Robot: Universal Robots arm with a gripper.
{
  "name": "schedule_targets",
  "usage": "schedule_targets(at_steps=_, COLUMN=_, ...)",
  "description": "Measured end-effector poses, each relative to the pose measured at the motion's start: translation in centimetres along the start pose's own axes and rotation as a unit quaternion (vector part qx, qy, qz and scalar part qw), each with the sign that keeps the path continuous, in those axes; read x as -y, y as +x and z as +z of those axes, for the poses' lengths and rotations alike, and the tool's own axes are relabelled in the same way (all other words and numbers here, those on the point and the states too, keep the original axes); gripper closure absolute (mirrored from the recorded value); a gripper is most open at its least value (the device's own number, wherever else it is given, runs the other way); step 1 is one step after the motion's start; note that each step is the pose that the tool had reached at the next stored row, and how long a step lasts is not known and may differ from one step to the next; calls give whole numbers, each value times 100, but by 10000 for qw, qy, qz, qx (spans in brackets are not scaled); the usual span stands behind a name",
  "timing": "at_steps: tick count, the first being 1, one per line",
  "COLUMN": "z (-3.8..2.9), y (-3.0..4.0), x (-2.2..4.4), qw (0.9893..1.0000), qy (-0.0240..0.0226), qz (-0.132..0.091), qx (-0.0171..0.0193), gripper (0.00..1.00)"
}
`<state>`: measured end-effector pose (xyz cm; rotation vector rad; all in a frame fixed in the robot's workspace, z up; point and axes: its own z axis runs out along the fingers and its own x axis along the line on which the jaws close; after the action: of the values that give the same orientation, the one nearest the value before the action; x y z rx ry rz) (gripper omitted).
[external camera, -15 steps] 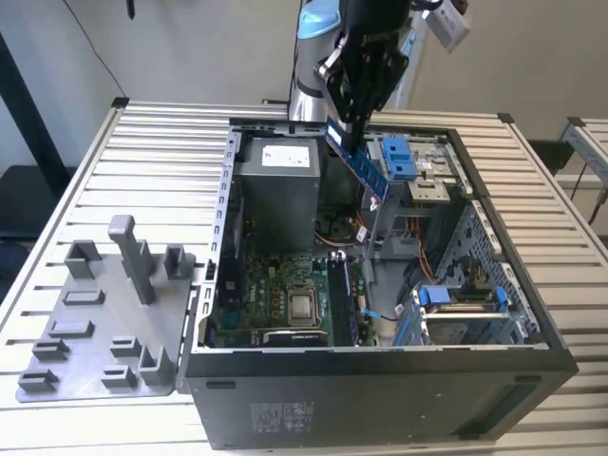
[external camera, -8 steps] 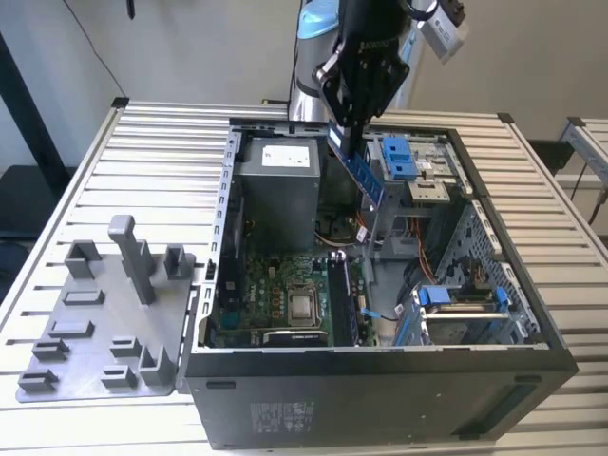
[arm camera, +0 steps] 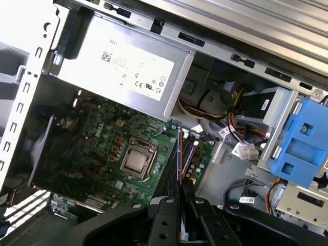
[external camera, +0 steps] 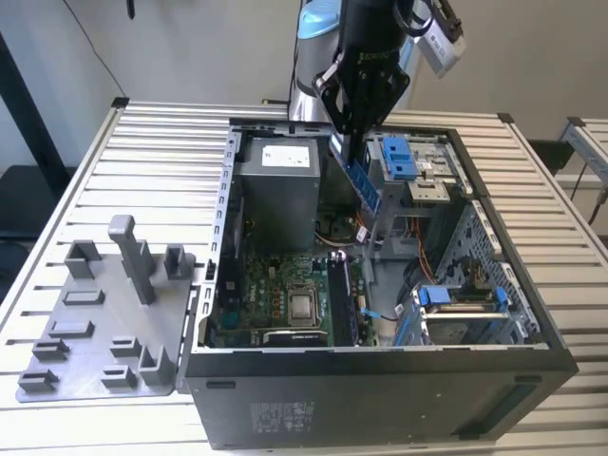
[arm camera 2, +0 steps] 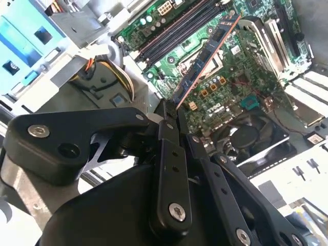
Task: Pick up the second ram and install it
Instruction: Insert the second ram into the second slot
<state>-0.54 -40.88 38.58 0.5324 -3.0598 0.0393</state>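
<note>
The second ram, one stick, is held tilted by the clamped gripper over the one computer case, at one o'clock from its single processor socket in the exterior view. One grey tray is seen at the case's nine o'clock.

- A slatted metal table carries the whole scene.
- An open computer case lies on its side on the slats, toward the exterior view's right.
- A grey peg tray sits flat just beside the case, at the exterior view's left.
</note>
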Motion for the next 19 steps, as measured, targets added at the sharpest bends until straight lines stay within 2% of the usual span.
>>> schedule_targets(at_steps=5, z=73, y=-27, x=7, qw=9998, qy=-15, qz=181, qx=0, gripper=86)
schedule_targets(at_steps=12, z=138, y=-163, x=55, qw=9997, qy=-43, qz=253, qx=7, gripper=86)
schedule_targets(at_steps=16, z=158, y=-164, x=54, qw=9983, qy=-55, qz=583, qx=1, gripper=86)
schedule_targets(at_steps=19, z=159, y=-164, x=54, qw=9981, qy=-57, qz=610, qx=2, gripper=86)
